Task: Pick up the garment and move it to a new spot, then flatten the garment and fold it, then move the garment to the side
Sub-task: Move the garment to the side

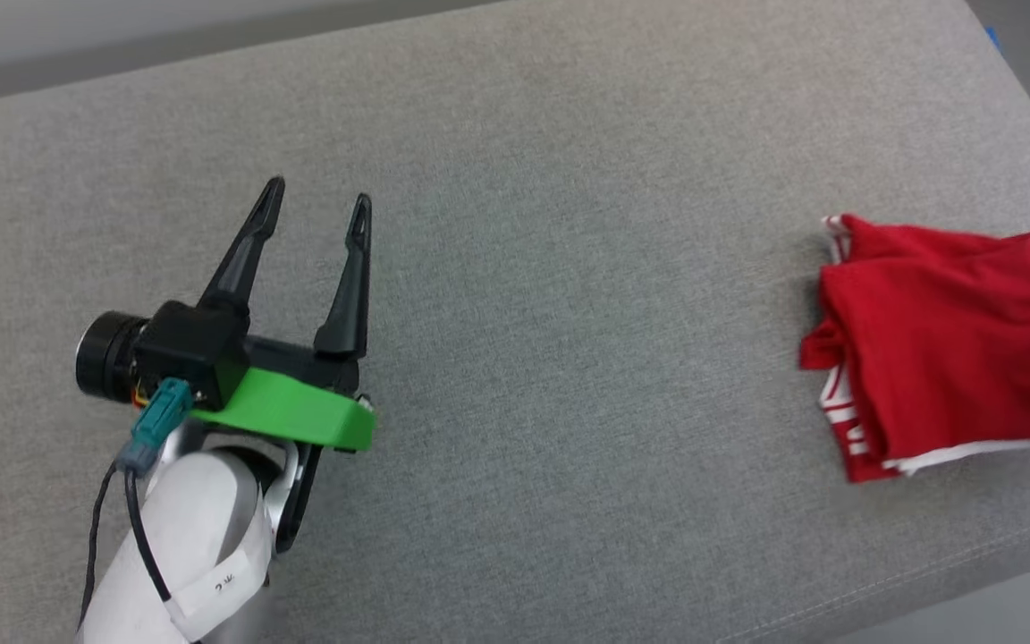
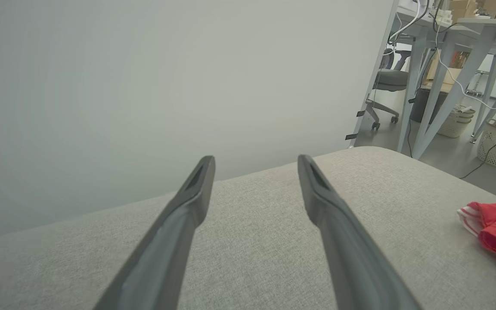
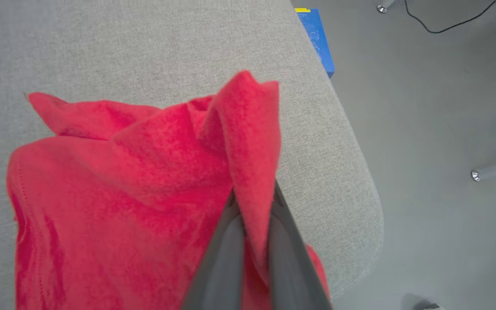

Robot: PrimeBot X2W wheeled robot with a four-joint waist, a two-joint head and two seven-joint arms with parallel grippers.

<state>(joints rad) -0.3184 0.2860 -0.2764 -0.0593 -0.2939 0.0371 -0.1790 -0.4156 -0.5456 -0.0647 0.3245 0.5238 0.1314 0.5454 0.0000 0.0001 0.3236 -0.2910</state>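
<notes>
My right hand point(image 3: 254, 193) is pinched shut on a raised fold of the red garment point(image 1: 953, 349), which lies bunched at the grey desk's point(image 1: 569, 224) right end, well apart from my wide-open, empty left hand point(image 1: 318, 195), so the right arm is nearer.

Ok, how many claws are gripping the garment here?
1. The right claw pinches a fold of the red garment near the cushion edge; the left claw hangs open, apart from it.
</notes>
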